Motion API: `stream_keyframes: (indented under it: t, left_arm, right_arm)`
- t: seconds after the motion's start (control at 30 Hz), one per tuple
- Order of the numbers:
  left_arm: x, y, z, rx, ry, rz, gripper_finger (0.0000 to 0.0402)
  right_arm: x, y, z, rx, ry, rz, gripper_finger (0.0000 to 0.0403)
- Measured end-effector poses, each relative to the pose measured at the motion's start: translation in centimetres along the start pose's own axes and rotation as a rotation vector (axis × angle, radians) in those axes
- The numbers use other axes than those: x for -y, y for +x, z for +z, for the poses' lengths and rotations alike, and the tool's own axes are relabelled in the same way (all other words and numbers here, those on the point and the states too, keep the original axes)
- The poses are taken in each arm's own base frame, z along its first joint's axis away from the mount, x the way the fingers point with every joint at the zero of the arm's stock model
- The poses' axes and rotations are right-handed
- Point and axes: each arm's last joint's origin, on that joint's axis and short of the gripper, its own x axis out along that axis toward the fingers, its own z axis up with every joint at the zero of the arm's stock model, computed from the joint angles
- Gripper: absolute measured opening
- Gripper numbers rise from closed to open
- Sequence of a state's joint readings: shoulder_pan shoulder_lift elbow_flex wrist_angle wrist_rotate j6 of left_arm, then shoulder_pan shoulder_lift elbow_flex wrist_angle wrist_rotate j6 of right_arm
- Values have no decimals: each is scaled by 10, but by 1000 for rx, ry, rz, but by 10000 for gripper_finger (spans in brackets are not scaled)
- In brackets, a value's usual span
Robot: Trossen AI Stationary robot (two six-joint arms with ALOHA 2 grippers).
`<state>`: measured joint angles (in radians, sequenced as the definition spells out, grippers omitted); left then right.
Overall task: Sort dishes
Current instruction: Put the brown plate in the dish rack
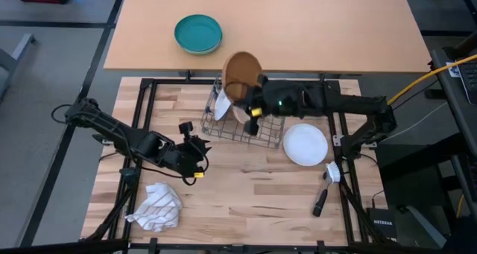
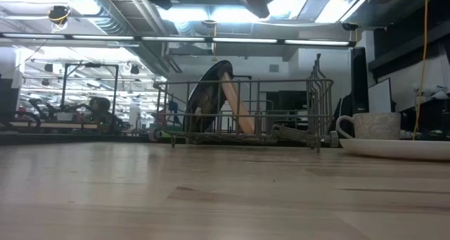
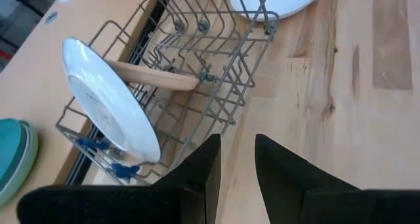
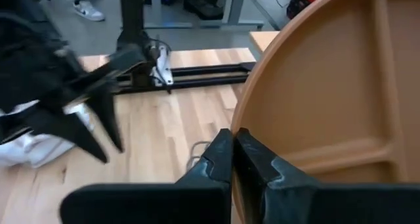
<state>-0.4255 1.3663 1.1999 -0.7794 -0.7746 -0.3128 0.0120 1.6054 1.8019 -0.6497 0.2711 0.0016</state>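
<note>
A wire dish rack (image 1: 250, 127) stands mid-table. A white plate (image 3: 108, 102) stands on edge in its left end; it also shows in the high view (image 1: 221, 103). The peach-pink bowl (image 1: 242, 74), tan inside, is held up above the rack in my right gripper (image 1: 254, 103), which is shut on it. Another white plate (image 1: 305, 144) lies right of the rack, and the low view shows the small grey mug (image 2: 369, 125). My left gripper (image 3: 236, 161) is nearly shut and empty, left of and nearer than the rack (image 1: 195, 146). My right gripper pinches the bowl's rim (image 4: 241, 122), one finger on the tan inside and one on the outside. The fingers come roughly level from the table's right. The bowl is held tilted in the air, well above the rack.
A teal-green bowl (image 1: 198, 33) sits on the far tabletop. A white striped cloth (image 1: 158, 208) lies crumpled at the near left. A dish brush (image 1: 328, 183) lies at the near right. Bare wood spans the near middle of the table.
</note>
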Motion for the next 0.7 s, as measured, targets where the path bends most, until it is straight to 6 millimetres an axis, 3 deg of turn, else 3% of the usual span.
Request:
stream_keyframes:
  t: [0.17,0.33,0.5,0.7]
  left_arm:
    - [1,-1,-2,-14,-5,1,84]
    - [1,-1,-2,-13,-22,1,84]
    - [1,-1,-2,-14,-38,1,84]
    - [1,-1,-2,-14,-54,1,84]
  right_arm:
    - [24,10,-5,-20,25,-22,9]
    - [34,26,-26,-98,34,-22,9]
    - [30,49,-57,-137,54,2,9]
    - [22,73,-87,-56,98,91,9]
